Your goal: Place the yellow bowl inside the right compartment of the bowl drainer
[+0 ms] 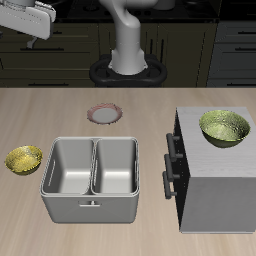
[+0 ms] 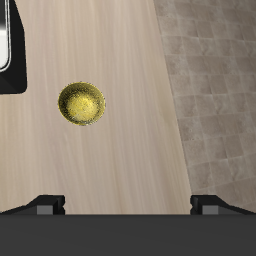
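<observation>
- Nothing is done yet: your yellow bowl (image 1: 24,159) sits on the tabletop (image 1: 140,120) just beside the drainer (image 1: 90,177), outside it.
- Both bins look empty.
- Your gripper (image 1: 38,25) hangs high above the bowl, fingers (image 2: 47,204) apart, holding nothing.
- Left: descend, grasp, lift, drop into the right compartment (image 1: 68,166).

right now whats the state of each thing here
yellow bowl: upright on the table, empty, beside the bowl drainer, not gripped
bowl drainer: on the table, both compartments empty
right compartment: empty
larger green-yellow bowl: upright on top of the grey box
grey box: closed, on the table
round plate: flat on the table, farther back
gripper: raised above the table, open, holding nothing
</observation>
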You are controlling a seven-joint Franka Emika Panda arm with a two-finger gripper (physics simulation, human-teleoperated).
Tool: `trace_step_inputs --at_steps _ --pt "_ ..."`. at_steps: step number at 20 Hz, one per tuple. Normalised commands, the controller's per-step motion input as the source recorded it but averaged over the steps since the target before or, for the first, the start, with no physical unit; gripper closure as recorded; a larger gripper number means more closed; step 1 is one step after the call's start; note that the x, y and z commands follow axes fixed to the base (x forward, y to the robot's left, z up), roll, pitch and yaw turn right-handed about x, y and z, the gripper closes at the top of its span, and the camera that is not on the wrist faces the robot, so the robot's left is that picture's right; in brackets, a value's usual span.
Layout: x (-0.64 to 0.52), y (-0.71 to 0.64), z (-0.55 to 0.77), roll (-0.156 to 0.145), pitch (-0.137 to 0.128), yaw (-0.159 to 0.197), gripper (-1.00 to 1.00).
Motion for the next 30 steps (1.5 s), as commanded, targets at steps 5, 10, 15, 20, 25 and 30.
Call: trace_step_inputs --at_steps 5,10,15,20,25,30 --pt "0.34 -0.10 0.19 0.002 -0.031 -0.007 -1.00" --pt "0.37 -0.11 0.15 -0.023 -0.017 -0.031 -1.00" --pt "0.32 -0.12 0.12 -0.016 -0.022 -0.004 -1.00" --pt "0.31 -0.18 0.03 -0.005 0.006 -0.034 -1.00" --pt "0.31 -0.10 -0.09 -0.002 0.013 -0.016 -1.00" --pt "0.38 0.03 -0.22 0.064 0.055 -0.010 -1.00"
